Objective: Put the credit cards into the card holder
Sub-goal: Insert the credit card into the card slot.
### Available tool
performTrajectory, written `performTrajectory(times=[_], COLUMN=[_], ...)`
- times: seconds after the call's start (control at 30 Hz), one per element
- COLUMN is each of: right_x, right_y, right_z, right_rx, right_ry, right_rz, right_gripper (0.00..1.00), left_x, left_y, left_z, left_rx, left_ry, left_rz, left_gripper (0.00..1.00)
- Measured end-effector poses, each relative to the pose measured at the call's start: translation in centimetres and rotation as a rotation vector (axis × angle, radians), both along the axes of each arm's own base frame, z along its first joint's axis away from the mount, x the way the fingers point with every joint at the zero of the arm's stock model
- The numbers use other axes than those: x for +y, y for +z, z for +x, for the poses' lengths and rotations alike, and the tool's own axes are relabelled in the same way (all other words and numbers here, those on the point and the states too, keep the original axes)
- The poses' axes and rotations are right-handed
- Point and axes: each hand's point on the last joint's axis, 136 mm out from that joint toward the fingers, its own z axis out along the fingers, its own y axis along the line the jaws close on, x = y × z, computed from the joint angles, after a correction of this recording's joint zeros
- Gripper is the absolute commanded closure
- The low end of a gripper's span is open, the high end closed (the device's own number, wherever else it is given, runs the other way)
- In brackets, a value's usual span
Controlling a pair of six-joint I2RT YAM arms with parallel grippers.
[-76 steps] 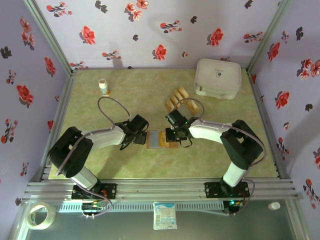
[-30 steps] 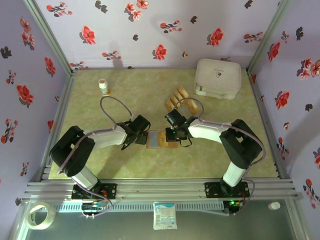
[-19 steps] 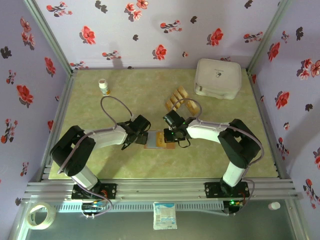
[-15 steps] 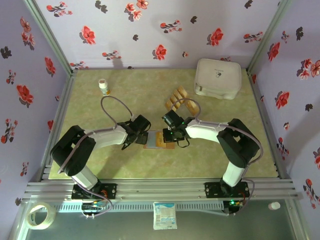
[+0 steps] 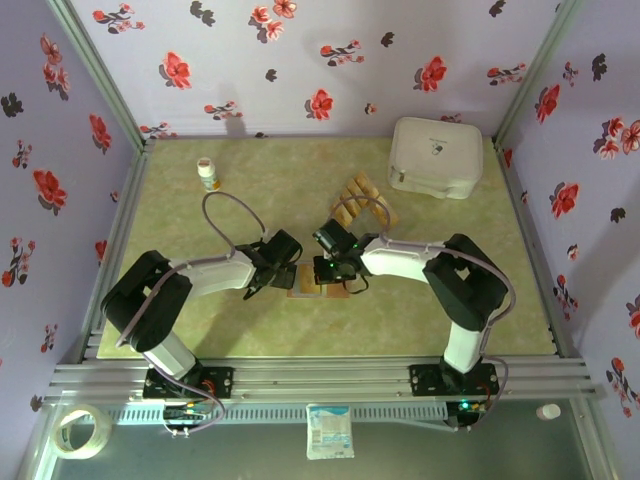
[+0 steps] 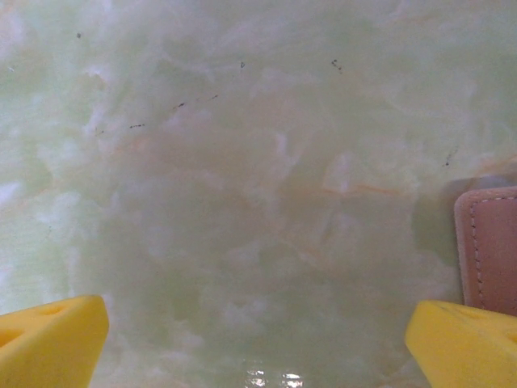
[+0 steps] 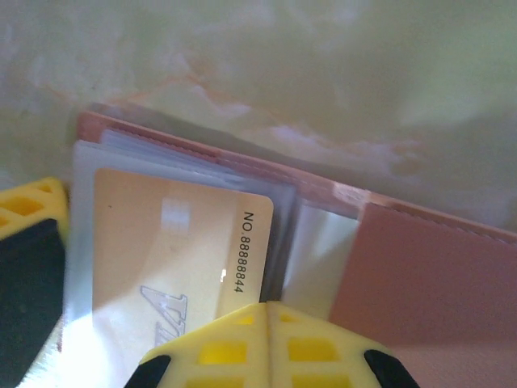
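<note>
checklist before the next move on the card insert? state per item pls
1. card holder open, sleeves exposed: ok.
2. card fully inside a sleeve: cannot tell; its corner and number show.
3. right gripper grip on that card: cannot tell.
4. left gripper bracing the holder: not ok; open over the table, holder at its side.
5. remaining cards lying unobstructed for pickup: ok.

right hand (image 5: pixel 328 271) seemingly farther left
</note>
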Motion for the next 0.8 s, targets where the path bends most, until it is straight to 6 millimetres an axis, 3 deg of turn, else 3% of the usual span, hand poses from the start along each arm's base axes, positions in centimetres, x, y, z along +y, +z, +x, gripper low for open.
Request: performTrajectory(times=[0.3,0.6,0.8], right_x=[0.5,0.1,-0.9], right_y=[0.3,4.2,3.1], right_z=[-0.1,0.0,-0.8], right_rx=[0.009,-0.069,-0.047], right_ry=[-0.002,-0.013,-0.016], right_rz=[0.017,0.076,0.053], right_gripper=[1.00,1.00,1.00], left_x=[0.0,-0.6,-0.6], left_y=[0.1,0.8,2.0], left_z=[0.0,-0.4,-0.5], left_rx=[-0.004,-0.006,-0.029], left_ry=[-0.002,-0.019,-0.022], left_rz=[0.003,-0.023,-0.047], left_gripper=[0.01,0.01,0.01])
